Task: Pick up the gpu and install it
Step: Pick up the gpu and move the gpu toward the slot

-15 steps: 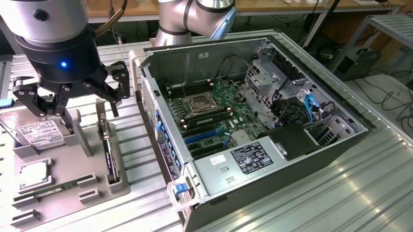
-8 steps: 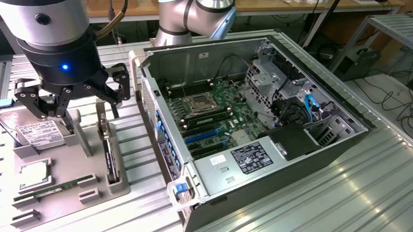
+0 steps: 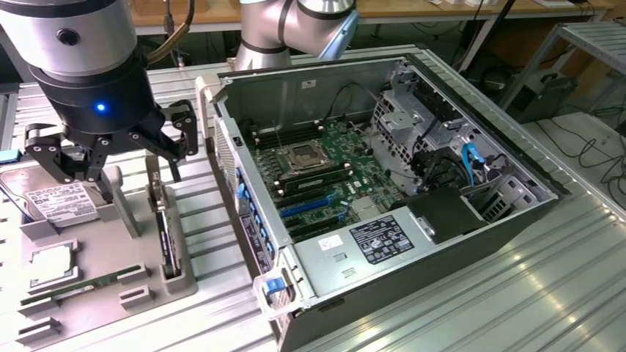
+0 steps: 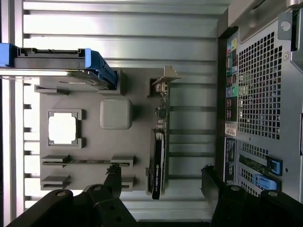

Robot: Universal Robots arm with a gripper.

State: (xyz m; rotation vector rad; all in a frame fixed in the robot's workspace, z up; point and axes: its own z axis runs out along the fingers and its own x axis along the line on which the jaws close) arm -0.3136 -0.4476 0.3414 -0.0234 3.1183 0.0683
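The black gripper (image 3: 123, 167) hovers wide open, empty, over the thin black gpu card (image 4: 158, 158). Approach step, by the look of it; grasping needs jaws astride its edge.

From where I stand, no writing reads clearly. The white label on the hard drive (image 3: 61, 202) and the black sticker on the power supply (image 3: 388, 238) carry print too small to read.
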